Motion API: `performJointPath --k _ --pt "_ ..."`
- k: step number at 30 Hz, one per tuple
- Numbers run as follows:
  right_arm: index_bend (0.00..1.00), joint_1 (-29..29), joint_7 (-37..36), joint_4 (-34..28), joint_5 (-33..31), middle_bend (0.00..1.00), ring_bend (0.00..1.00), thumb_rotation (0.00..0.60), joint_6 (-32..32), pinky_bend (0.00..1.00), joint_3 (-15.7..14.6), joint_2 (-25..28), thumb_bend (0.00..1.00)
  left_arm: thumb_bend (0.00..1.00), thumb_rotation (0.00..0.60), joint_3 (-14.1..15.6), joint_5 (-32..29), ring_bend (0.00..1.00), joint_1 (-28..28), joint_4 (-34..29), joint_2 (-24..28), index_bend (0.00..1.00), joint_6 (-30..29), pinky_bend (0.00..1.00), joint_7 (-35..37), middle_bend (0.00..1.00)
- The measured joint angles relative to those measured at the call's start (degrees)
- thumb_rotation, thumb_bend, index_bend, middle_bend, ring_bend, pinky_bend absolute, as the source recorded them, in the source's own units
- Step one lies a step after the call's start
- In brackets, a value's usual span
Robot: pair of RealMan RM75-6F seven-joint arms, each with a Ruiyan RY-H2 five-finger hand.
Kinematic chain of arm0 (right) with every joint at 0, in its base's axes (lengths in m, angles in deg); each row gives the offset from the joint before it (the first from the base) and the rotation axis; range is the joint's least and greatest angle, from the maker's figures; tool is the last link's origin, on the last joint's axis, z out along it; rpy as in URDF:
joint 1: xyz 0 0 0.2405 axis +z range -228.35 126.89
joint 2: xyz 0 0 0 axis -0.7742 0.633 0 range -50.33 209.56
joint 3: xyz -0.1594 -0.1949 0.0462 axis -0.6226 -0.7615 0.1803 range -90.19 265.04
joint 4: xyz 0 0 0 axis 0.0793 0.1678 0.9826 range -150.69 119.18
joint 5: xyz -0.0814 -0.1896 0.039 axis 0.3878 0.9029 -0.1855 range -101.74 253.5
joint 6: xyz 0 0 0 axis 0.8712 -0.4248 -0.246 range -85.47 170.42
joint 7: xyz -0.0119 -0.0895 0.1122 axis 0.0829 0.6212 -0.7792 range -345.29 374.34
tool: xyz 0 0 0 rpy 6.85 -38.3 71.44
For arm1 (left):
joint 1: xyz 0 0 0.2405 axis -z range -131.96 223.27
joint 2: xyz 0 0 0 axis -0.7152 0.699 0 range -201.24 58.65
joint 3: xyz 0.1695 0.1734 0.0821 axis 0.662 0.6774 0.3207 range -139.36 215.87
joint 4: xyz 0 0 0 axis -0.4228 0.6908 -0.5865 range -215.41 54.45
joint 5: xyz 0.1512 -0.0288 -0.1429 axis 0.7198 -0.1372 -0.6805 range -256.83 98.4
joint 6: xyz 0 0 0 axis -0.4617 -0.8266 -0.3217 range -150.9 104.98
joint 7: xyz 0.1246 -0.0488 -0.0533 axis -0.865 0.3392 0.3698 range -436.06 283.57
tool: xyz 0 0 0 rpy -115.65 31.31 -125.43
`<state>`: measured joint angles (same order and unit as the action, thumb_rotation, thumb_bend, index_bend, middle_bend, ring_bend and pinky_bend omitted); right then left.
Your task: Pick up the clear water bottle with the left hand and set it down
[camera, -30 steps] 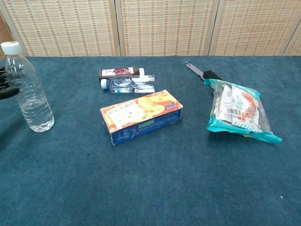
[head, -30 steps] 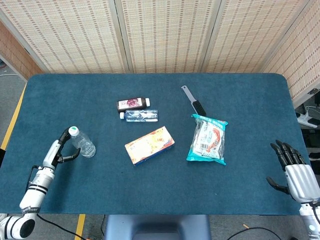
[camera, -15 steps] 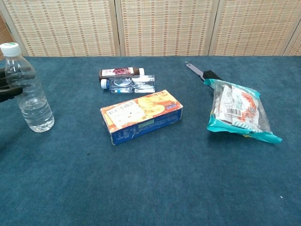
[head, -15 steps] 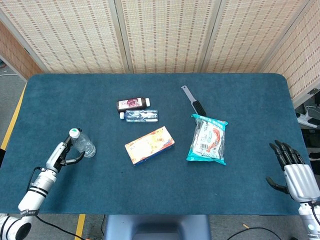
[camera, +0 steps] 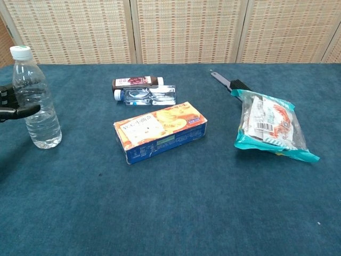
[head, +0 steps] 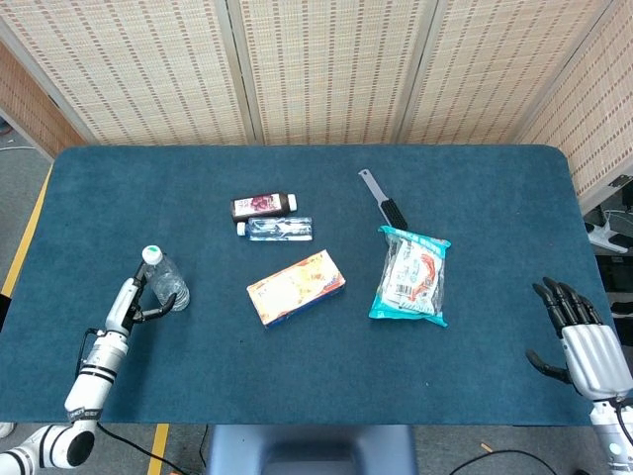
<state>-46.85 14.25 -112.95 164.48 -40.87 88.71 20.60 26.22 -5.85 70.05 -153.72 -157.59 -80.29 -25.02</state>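
At the table's left edge, left hand (head: 134, 302) fingers have closed around the upright water bottle (camera: 35, 98).

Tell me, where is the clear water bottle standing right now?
The clear water bottle stands upright at the table's left side, left of the orange box, with the left hand at it.

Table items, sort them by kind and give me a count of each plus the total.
Bottles: 3 — upright clear water bottle, dark-labelled bottle lying down, small clear bottle lying down
Boxes: 1 — orange box
Snack bags: 1 — teal bag
Brushes: 1 — grey-handled brush
Total: 6
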Motion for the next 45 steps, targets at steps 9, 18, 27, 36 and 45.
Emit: performJointPath --k 9,18,27,36,45 --pt "0.00 0.06 0.12 0.00 -0.06 0.00 0.00 0.600 0.12 0.13 -0.02 -0.06 0.14 0.40 0.600 -4.11 -5.76 0.29 -1.70 1.93 -4.78 0.29 -5.30 0.06 -6.44 0.34" --pt "0.00 0.08 -0.18 -0.16 -0.17 0.00 0.00 0.600 0.14 0.13 0.01 0.13 0.14 0.40 0.600 -5.16 -4.73 0.35 -1.78 0.70 -2.66 0.32 -7.39 0.13 -10.83 0.37" --pt "0.00 0.08 -0.32 -0.18 -0.02 0.00 0.00 0.600 0.14 0.13 -0.09 0.22 0.14 0.40 0.600 -6.66 -5.82 0.36 -0.57 1.92 -1.96 0.32 -12.32 0.17 -30.72 0.38" --pt "0.00 0.33 0.14 -0.23 -0.44 0.00 0.00 0.600 0.99 0.13 -0.19 0.22 0.14 0.40 0.600 -9.03 -7.11 0.36 -0.51 -2.58 -0.57 0.33 -10.07 0.20 -28.09 0.40" --pt "0.00 0.37 0.20 -0.33 -0.49 0.00 0.00 0.600 1.00 0.13 -0.19 0.23 0.14 0.40 0.600 -12.13 -6.18 0.36 -1.75 -8.28 2.96 0.33 -3.88 0.20 8.76 0.39"
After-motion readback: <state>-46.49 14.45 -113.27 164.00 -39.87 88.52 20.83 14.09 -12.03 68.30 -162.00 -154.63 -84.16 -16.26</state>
